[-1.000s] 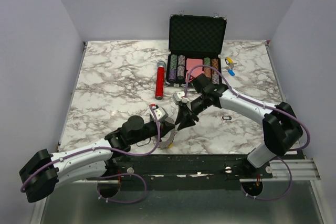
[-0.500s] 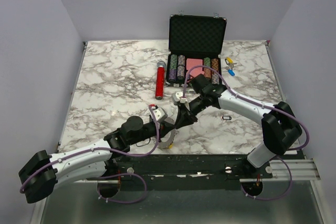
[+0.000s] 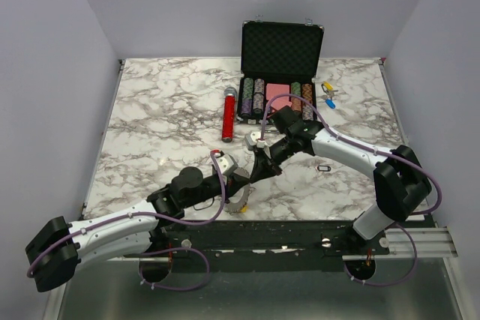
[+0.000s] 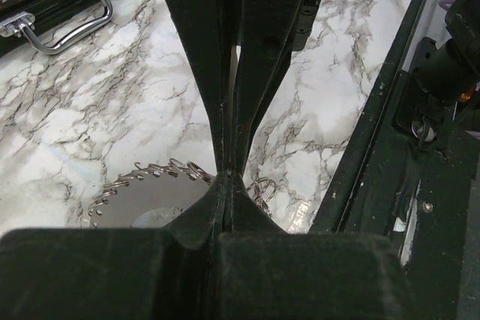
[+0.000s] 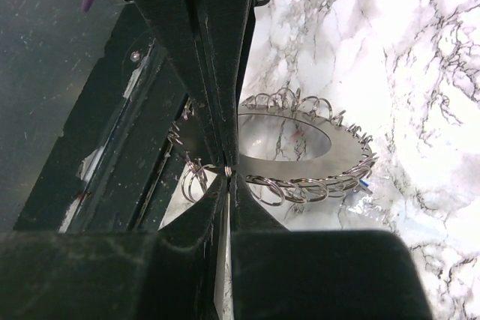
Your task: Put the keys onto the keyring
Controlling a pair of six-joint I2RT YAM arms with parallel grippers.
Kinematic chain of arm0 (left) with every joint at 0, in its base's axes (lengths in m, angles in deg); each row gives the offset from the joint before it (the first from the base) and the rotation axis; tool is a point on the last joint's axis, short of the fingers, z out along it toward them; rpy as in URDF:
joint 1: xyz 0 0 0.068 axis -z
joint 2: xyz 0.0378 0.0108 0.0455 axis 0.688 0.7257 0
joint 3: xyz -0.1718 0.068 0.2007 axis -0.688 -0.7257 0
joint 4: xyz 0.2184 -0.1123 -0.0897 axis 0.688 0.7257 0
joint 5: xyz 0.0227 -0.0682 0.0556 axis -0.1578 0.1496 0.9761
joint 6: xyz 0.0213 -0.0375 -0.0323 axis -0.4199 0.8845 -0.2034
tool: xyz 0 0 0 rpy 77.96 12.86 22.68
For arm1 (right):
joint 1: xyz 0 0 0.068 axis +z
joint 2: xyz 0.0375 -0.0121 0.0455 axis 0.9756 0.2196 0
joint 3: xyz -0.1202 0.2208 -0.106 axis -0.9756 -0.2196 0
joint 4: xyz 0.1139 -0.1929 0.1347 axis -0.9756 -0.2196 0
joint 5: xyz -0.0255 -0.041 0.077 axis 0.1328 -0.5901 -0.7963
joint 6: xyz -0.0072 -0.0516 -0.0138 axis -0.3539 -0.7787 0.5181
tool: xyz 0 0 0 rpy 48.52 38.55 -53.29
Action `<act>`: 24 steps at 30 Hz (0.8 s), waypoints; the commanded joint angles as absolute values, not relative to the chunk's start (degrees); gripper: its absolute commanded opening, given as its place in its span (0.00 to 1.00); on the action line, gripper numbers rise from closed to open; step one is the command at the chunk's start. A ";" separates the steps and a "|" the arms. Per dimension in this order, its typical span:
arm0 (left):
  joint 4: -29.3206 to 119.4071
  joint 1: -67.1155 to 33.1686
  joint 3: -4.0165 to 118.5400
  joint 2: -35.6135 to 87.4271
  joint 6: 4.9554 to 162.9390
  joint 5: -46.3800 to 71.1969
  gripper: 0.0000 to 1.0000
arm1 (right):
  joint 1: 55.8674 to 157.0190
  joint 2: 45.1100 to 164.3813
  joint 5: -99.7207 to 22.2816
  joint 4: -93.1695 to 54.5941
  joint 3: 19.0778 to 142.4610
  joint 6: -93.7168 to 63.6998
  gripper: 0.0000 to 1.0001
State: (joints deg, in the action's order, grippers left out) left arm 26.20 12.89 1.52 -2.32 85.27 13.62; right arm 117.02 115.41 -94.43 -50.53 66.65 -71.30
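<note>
Loops of thin wire fringe the large flat silver metal keyring (image 3: 240, 201), which is held up in the air over the white marble-patterned desk (image 3: 157, 110) at its 6 o'clock edge, between the two arms. The left end effector (image 3: 240, 183) sits at the keyring's 11 o'clock. In the left wrist view its black fingers (image 4: 202, 73) are clenched tight above the keyring's rim (image 4: 142, 198), and I cannot tell whether any wire is caught between them. The right end effector (image 3: 256, 176) reaches in from 1 o'clock. In the right wrist view it (image 5: 227, 171) is pressed together right at a small loop on the keyring (image 5: 300, 148), but the pinch itself is too small to confirm.

An open black case of poker chips (image 3: 279, 73) stands at the desk's 12 o'clock, with a red cylinder (image 3: 228, 118) at its 9 o'clock and small yellow and blue tags (image 3: 328, 94) at its 3 o'clock. A small dark oblong tag (image 3: 324, 168) lies at 3 o'clock from the right end effector, well apart from the keyring.
</note>
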 commanded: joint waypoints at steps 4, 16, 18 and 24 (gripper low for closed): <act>24.12 13.04 0.91 -3.70 85.64 15.39 0.00 | 117.48 114.90 -94.62 -52.09 66.39 -72.80 0.01; 32.82 13.04 -3.47 -24.51 87.58 25.33 0.81 | 117.57 109.71 -86.38 -70.97 71.84 -87.64 0.01; 30.38 13.04 -5.93 -29.53 87.57 23.76 0.91 | 117.48 109.71 -83.91 -74.49 73.77 -89.49 0.01; 22.89 13.48 -7.01 -24.92 82.92 14.62 0.84 | 118.27 110.15 -76.44 -83.20 80.19 -90.82 0.01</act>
